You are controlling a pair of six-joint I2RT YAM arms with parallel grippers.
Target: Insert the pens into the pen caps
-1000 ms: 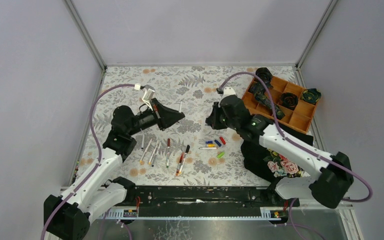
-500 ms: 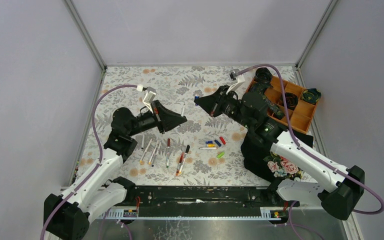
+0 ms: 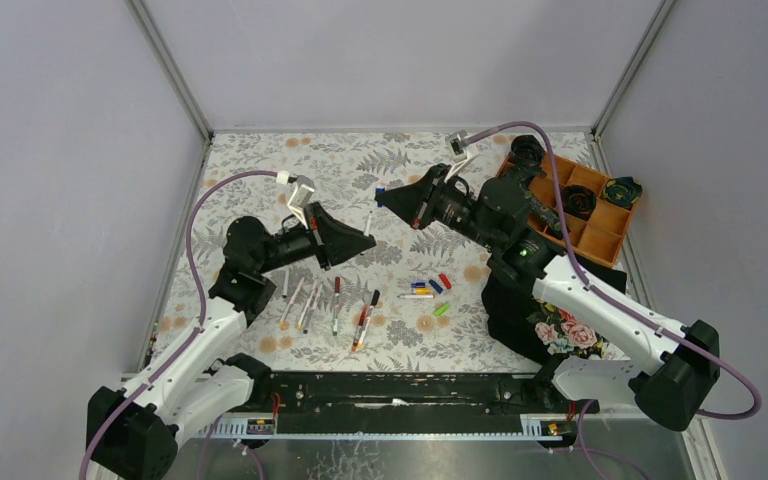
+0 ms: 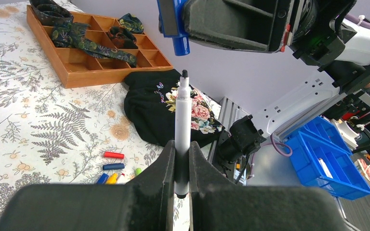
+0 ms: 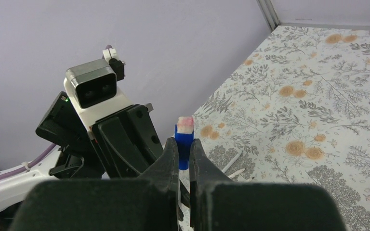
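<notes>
My left gripper [image 3: 364,238] is shut on a grey pen [image 4: 182,120] with a black tip, held up off the table; it also shows in the top view [image 3: 367,222]. My right gripper [image 3: 385,196] is shut on a blue pen cap [image 5: 184,140], which shows in the left wrist view [image 4: 179,44] just above the pen's tip with a small gap between them. Several more pens [image 3: 335,304] lie on the floral table between the arms. Loose caps [image 3: 428,288] in red, blue, yellow and green lie to their right, also in the left wrist view [image 4: 113,155].
A wooden divided tray [image 3: 600,232] with dark fabric items stands at the far right. A black floral cloth [image 3: 525,318] lies beside the right arm. Grey walls close in the table [image 3: 260,170] on three sides.
My right gripper rose from the table with the blue cap and swung left toward the left gripper. The left gripper with the pen stayed roughly in place.
</notes>
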